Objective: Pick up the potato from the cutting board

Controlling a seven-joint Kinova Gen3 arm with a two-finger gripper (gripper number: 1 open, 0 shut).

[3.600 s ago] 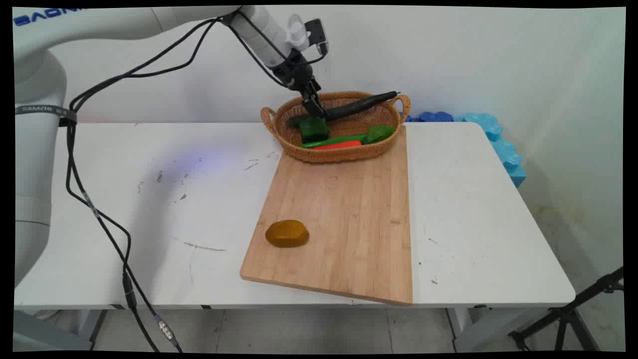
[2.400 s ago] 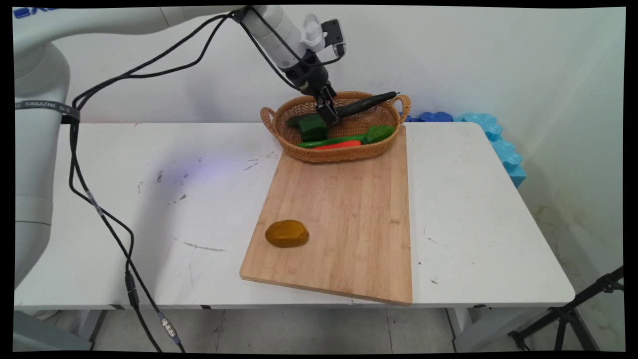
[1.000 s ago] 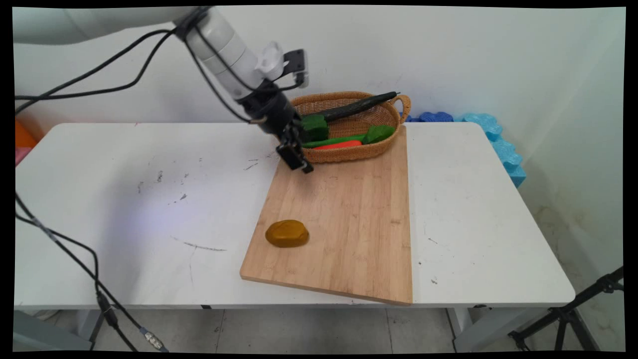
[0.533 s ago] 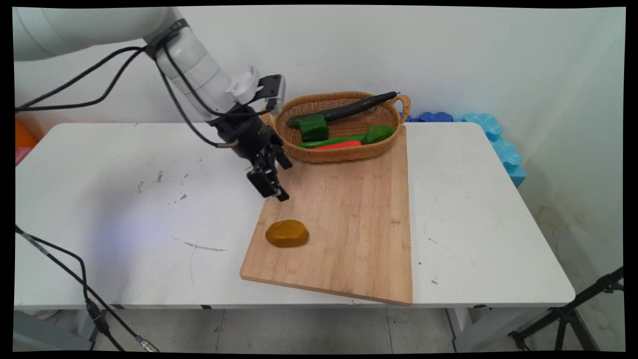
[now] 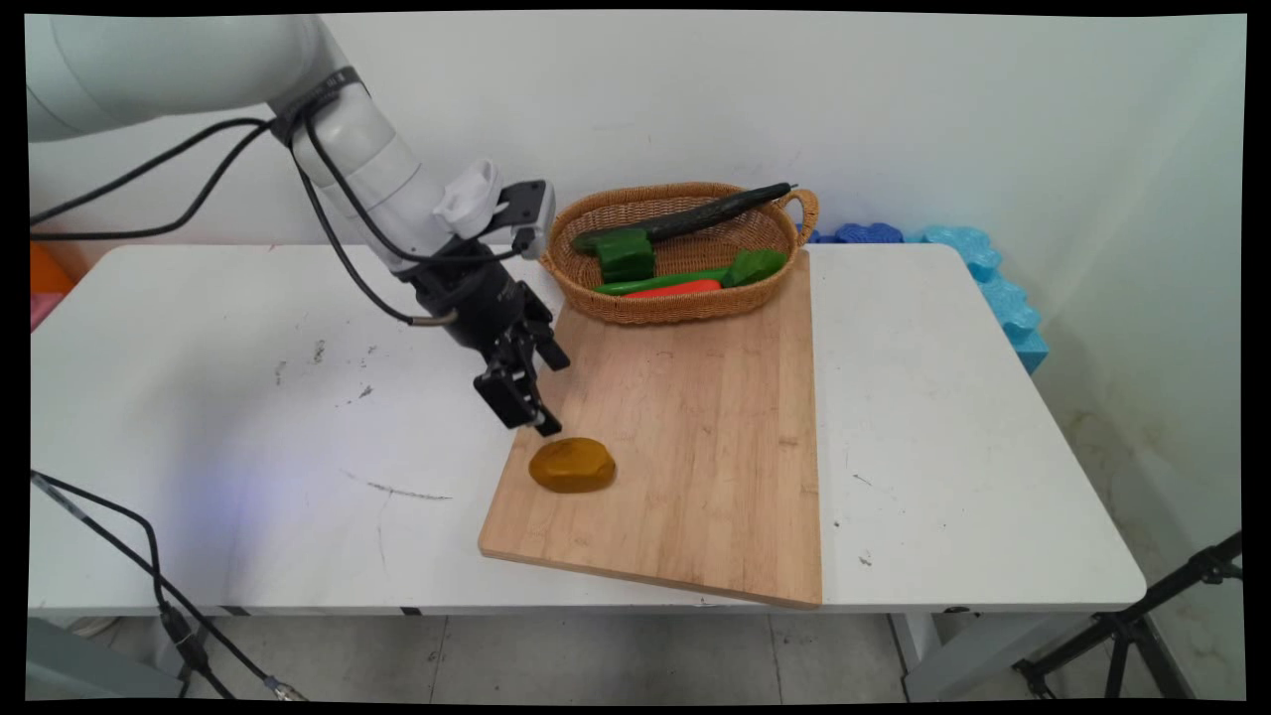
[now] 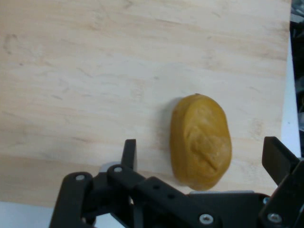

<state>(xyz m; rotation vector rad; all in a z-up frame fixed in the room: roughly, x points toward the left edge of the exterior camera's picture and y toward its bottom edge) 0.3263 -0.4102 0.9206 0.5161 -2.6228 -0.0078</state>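
The black gripper (image 5: 526, 392) hangs just above the near left part of a wooden cutting board (image 5: 695, 437), tilted down from the upper left, with its 2 fingers spread apart and holding nothing. In the hand view the fingers (image 6: 129, 154) stand on either side of a brown, potato-shaped object (image 6: 201, 141), which lies between them on the board without touching either one. In the main view that potato (image 5: 572, 465) sits close to the board's left edge, just below the fingertips. The white arm reaches in from the upper left with black cables hanging from it. At the far end of the board rests an oval wicker basket (image 5: 606, 298) with 2 handles, holding a long dark cucumber (image 5: 695, 214) that sticks out past the right rim, a green pepper (image 5: 626, 255), a second green vegetable (image 5: 758, 265), a thin green chilli (image 5: 660, 281) and a red one (image 5: 675, 289). The board lies on a white table (image 5: 248, 397), and blue foam pieces (image 5: 983, 268) sit beyond the table's far right corner. As a judgement, the potato's rounded, smooth-looking surface could slip or roll out if the fingers closed off-centre, and because it lies so near the board's left edge, a nudge from 1 descending fingertip might push it off onto the table.
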